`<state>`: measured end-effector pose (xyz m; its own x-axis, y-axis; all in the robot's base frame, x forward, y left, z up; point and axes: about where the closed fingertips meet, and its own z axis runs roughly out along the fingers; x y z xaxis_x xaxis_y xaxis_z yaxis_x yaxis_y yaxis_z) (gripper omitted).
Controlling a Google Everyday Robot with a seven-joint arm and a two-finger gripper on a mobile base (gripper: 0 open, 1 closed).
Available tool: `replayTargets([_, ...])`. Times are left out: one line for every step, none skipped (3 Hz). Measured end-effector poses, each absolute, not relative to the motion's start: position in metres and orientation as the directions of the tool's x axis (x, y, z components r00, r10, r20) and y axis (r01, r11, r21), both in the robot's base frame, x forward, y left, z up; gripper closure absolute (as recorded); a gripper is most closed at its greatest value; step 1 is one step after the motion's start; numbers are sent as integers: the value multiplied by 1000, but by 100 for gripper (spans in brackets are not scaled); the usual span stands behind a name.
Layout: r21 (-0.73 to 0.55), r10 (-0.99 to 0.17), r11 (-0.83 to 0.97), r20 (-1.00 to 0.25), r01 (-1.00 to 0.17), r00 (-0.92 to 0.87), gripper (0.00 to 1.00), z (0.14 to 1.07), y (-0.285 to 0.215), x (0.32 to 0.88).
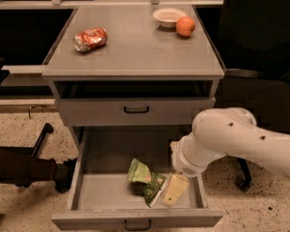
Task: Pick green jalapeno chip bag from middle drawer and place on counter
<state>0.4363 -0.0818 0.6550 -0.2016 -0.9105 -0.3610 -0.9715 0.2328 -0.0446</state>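
Camera view: the step in hand looks like the reach into the drawer (pixel 101 193), which stands pulled open below the counter (pixel 145 52). The bag (pixel 144 179) lies crumpled on the drawer floor, right of the middle and near the front wall. It is the only thing in there. The gripper (pixel 170 195) hangs low inside the drawer, just right of the bag, at or against its edge. I cannot tell how far open it is, but it does not have hold of anything. The next move probably calls for closing on the bag's bunched top, then lifting clear of the drawer wall. On the counter, a crushed can (pixel 90 38) lies near the left edge. A bowl (pixel 169 16) holding nothing visible and an orange (pixel 185 26) sit at the far right corner.
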Motion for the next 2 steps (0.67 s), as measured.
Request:
replayTargets([-99,-896,255,-399,-962,-196,0,660,-77,453])
replayTargets([-99,-896,255,-399,-962,-196,0,660,-76,453])
